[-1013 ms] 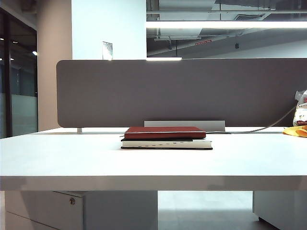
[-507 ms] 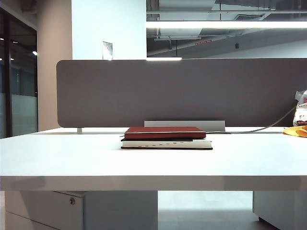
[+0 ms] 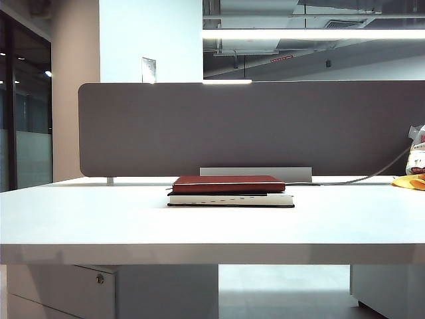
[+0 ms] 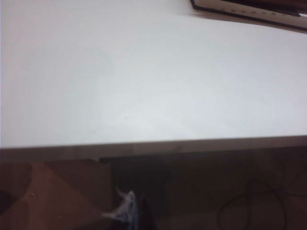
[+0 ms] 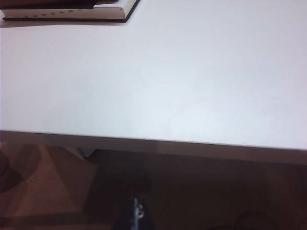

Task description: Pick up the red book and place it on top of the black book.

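The red book [image 3: 228, 183] lies flat on top of the black book [image 3: 230, 199], in the middle of the white table [image 3: 99, 219] near its back. Neither arm shows in the exterior view. In the left wrist view my left gripper [image 4: 133, 214] hangs shut and empty, off the table's near edge and higher than it, with a corner of the black book [image 4: 249, 10] far across the top. My right gripper [image 5: 136, 214] is likewise shut on nothing beyond the near edge, far from the black book [image 5: 67, 14].
A grey partition [image 3: 252, 126] runs along the back of the table. A yellow object [image 3: 410, 181], a white bag [image 3: 417, 149] and a cable [image 3: 372, 176] sit at the back right. A drawer cabinet [image 3: 66, 289] stands under the table at left.
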